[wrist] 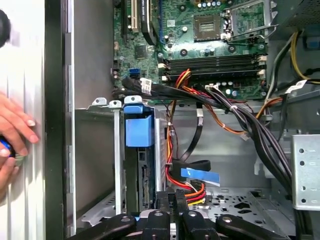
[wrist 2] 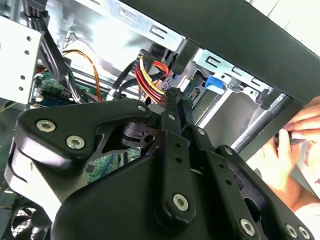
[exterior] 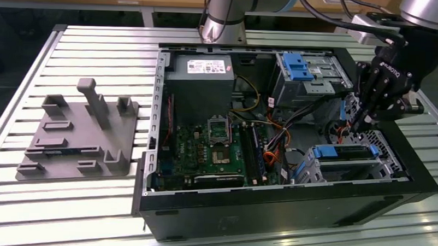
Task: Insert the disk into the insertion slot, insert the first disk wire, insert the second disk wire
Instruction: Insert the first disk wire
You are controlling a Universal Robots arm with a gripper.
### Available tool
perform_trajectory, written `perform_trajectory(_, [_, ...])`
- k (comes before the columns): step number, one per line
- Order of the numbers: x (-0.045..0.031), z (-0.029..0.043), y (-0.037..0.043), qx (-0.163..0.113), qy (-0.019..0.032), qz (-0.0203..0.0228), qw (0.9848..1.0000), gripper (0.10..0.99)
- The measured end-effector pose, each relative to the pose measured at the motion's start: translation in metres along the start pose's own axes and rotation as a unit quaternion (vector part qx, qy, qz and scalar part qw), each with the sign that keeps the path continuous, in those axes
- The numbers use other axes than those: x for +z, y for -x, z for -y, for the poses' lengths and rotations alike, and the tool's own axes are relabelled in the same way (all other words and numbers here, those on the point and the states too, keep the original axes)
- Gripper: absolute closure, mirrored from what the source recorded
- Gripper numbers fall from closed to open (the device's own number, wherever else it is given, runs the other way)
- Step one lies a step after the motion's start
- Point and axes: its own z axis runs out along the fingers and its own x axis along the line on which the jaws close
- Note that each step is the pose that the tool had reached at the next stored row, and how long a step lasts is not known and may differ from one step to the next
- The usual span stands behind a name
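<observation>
Slatted metal table (exterior: 78, 205) supports open computer case (exterior: 274, 204). Disk (exterior: 349, 152) sits in insertion slot (exterior: 389, 162). Gripper (exterior: 353, 126) fingers narrow, tips at red-and-yellow wires (wrist 2: 150, 80).

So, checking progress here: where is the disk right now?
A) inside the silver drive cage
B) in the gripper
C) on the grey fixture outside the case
A: the disk, framed in its blue carrier, sits in the insertion slot, with the gripper just beside the slot.
</observation>
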Motion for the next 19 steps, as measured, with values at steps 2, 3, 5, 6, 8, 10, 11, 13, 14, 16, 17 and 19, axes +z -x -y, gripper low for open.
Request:
perform_trajectory(2, [0.0004, -0.0001, -0.0033, 0.0, 0.0002, 0.0054, 1.0, 0.922])
perform_trajectory(3, [0.0008, -0.0002, -0.0053, 0.0, 0.0003, 0.0075, 1.0, 0.922])
perform_trajectory(5, [0.0014, -0.0004, -0.0096, 0.0, 0.0004, 0.0106, 0.9999, 0.922])
perform_trajectory(6, [0.0018, -0.0005, -0.0117, 0.0, 0.0005, 0.0119, 0.9999, 0.922])
perform_trajectory(8, [0.0025, -0.0009, -0.0161, -0.001, 0.0006, 0.0144, 0.9999, 0.922])
perform_trajectory(10, [0.0031, -0.0019, -0.0195, -0.001, 0.0008, 0.0186, 0.9998, 0.922])
perform_trajectory(11, [0.0033, -0.0023, -0.0208, -0.001, 0.0008, 0.0211, 0.9998, 0.922])
perform_trajectory(13, [0.0036, -0.0025, -0.0222, -0.003, 0.0006, 0.0267, 0.9996, 0.922])
perform_trajectory(14, [0.0036, -0.0025, -0.0224, -0.006, 0.0003, 0.0276, 0.9996, 0.922])
perform_trajectory(16, [0.0037, -0.0025, -0.0229, -0.011, -0.0008, 0.0277, 0.9996, 0.922])
perform_trajectory(17, [0.0037, -0.0025, -0.0229, -0.015, -0.0014, 0.0276, 0.9995, 0.922])
perform_trajectory(19, [0.0038, -0.0025, -0.0232, -0.025, -0.0028, 0.0273, 0.9993, 0.922])
